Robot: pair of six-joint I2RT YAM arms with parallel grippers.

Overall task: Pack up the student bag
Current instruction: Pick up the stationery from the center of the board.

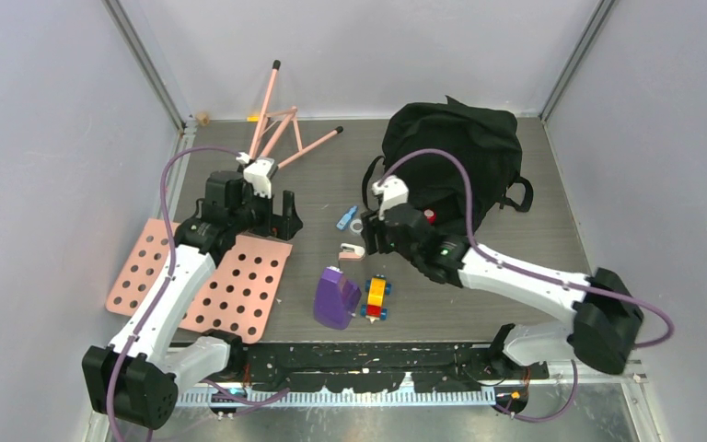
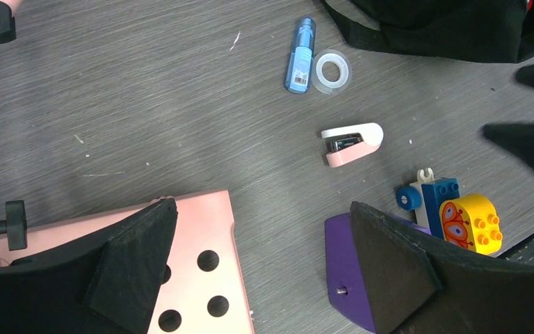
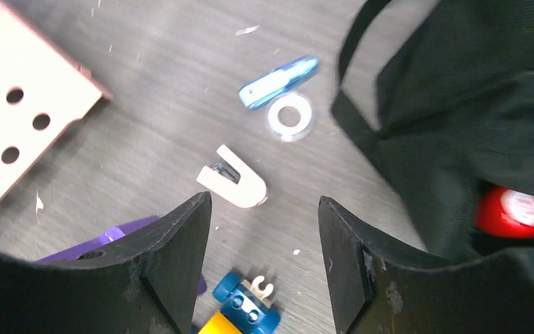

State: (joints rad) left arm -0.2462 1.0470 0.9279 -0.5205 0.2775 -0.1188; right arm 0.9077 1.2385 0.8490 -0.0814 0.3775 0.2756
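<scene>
Student bag (image 1: 460, 147) black, floppy, slumped far right. Your right gripper (image 3: 264, 209) raised beside it, jaws apart, empty; left gripper (image 2: 263, 205) spread wide.

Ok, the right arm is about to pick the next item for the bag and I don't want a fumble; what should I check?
1. Right gripper open and empty: ok.
2. Left gripper open, well apart from the right one: ok.
3. Stapler lying free on the table, nothing touching it: ok.
4. Tape roll and blue tube apart from the stapler: ok.
5. Backpack mouth wide enough for dropping things in: cannot tell.
</scene>
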